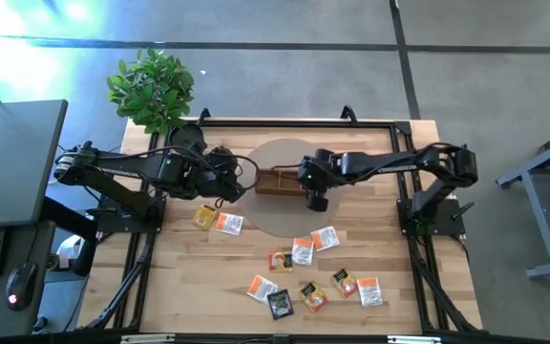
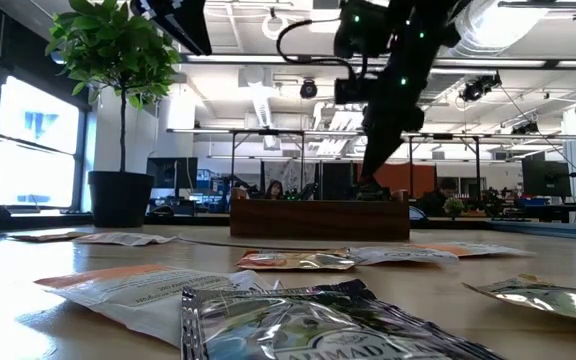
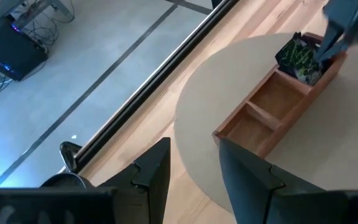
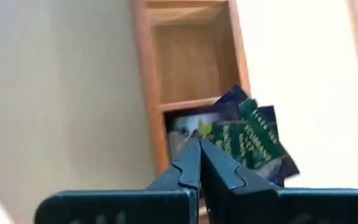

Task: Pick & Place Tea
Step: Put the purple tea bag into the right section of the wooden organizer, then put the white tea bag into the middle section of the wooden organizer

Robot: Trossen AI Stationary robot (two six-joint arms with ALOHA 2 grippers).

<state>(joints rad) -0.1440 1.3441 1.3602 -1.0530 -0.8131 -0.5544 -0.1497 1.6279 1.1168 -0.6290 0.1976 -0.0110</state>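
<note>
From above, the right gripper [image 1: 315, 198] hangs over one end of the wooden tray [image 1: 273, 182], hiding what is inside. Its wrist view shows the fingers [image 4: 219, 168] shut and empty above dark tea packets [image 4: 253, 140] in that end compartment. The left gripper [image 3: 194, 165] waits open beside the tray. More packets [image 1: 304, 250] litter the bench [image 1: 189, 287].

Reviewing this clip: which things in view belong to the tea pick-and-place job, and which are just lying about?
Part of the job:
- loose tea packets on the table
- dark green tea packets in the wooden tray's end compartment
- right gripper, shut, over that compartment
- left gripper, open, beside the tray
- round mat under the tray

Lying about:
- potted plant
- keyboard and mouse
</note>
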